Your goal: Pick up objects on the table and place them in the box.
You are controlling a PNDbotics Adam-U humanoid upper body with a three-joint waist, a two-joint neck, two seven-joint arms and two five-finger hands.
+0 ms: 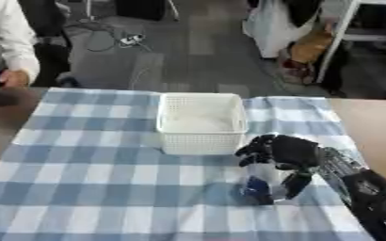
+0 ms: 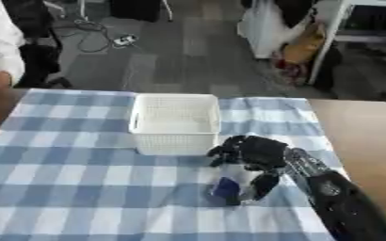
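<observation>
Nearest us, our right hand (image 1: 283, 155) had its fingers and thumb open around a clear bottle with a blue label (image 2: 228, 187), standing on the checked desk (image 1: 89, 188) just near of the white box (image 1: 200, 120).

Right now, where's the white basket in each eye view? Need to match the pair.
Left eye view: white basket sits just right of centre, on the checked cloth, above the right hand.
Right eye view: same basket, shifted left of centre, hand below-right of it.
Shared landmark: the right hand, open round a clear and blue object near the basket's front right corner.
</observation>
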